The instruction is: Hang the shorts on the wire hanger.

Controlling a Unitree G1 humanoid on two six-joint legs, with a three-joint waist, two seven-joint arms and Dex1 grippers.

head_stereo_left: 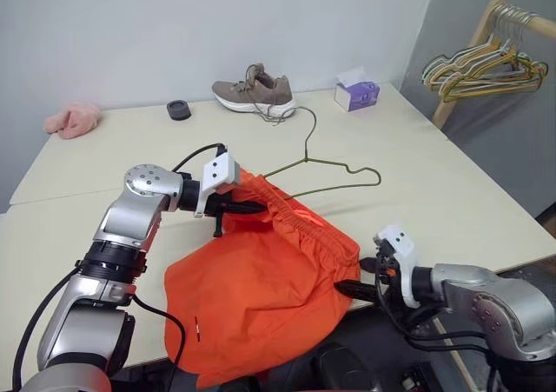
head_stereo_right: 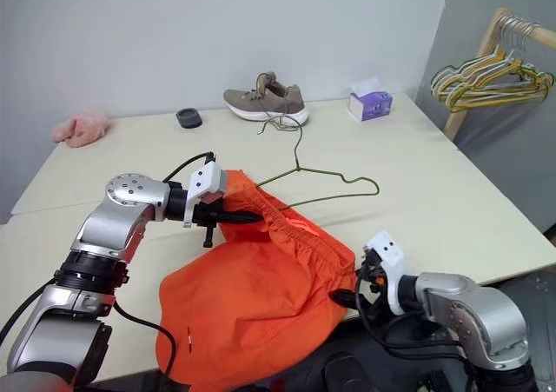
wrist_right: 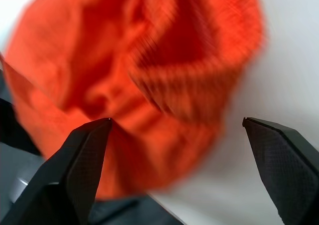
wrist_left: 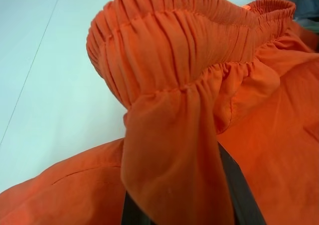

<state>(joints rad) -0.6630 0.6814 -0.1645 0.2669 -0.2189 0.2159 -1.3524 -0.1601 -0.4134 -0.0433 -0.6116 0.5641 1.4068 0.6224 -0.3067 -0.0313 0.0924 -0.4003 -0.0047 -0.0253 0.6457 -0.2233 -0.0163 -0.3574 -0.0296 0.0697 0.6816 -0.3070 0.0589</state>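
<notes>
A: Biggest first?
B: Pale table [head_stereo_left: 452,192]. Then orange shorts [head_stereo_left: 261,296], heaped at the near edge, partly hanging over it, between the two grippers.

A: Left gripper [head_stereo_left: 252,207]?
B: Pressed together on the gathered waistband, lifting that corner off the table. Black fingers [wrist_left: 239,185] seen either side of the pinched fold in the left wrist view.

A: Right gripper [wrist_right: 174,130]?
B: Spread wide, nothing between the fingers. Just beside the shorts' right edge, near the table edge; whether touching the cloth, cannot tell.

A: Wire hanger [head_stereo_left: 334,176]?
B: Up off the table just beyond the left gripper, one end hidden under the lifted waistband, hook pointing away toward the shoe [head_stereo_left: 254,95].

A: Containers?
B: Purple tissue box [head_stereo_left: 356,94], far beyond the right gripper, white tissue sticking out of its top. Rack [head_stereo_left: 473,57] further right, bunch of hangers [head_stereo_left: 482,69] on its rail.

A: Smaller bits?
B: Pink cloth [head_stereo_left: 74,119] and a small dark round thing [head_stereo_left: 178,109], well beyond the left gripper.
</notes>
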